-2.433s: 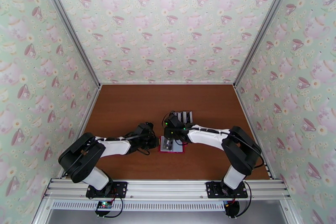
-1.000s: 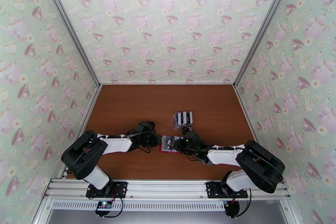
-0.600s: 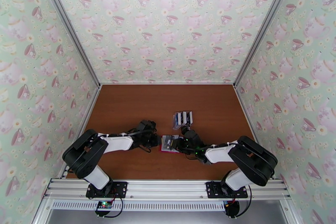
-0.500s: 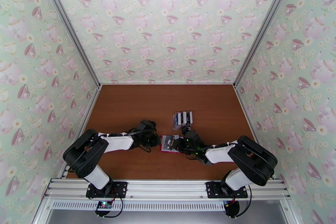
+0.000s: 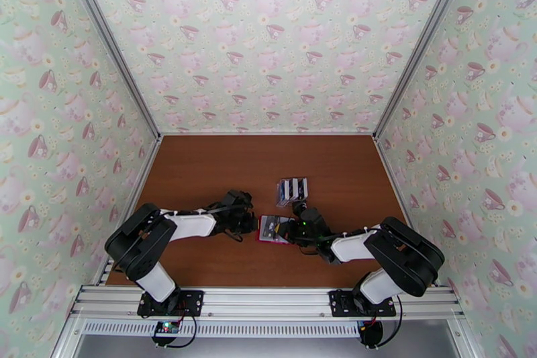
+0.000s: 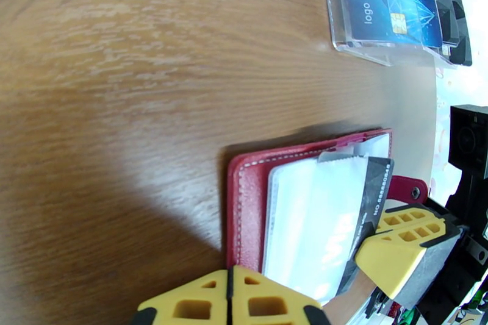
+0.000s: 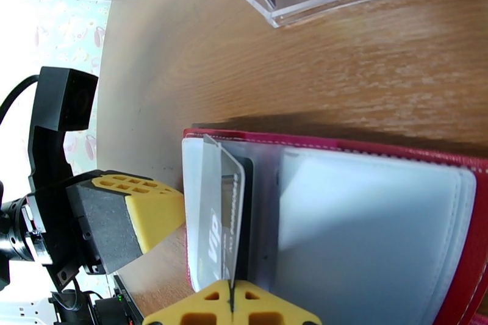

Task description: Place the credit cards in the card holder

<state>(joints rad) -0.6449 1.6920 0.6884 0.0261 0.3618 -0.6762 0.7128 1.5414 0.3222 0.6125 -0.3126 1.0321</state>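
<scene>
a brown wooden table [image 5: 201, 171] boxed in by teacup-patterned walls [image 5: 268, 37]; an aluminium rail [image 5: 268, 301] along the near edge carries both arm bases; the open red card holder [image 5: 271, 237] lies at mid-table, a dark credit card [image 5: 268, 223] across its pale inside; the left gripper [image 5: 252, 222] meets its left edge, the right gripper [image 5: 290, 229] its right; a clear rack [image 5: 293, 189] of cards stands just behind.

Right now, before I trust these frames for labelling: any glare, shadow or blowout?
Left wrist: pale glare across the table, dark shadow lower left, fisheye bending. Right wrist: background upper left blown white, pale streaks on the wood by the clear rack. Top external: evenly lit, no glare.
</scene>
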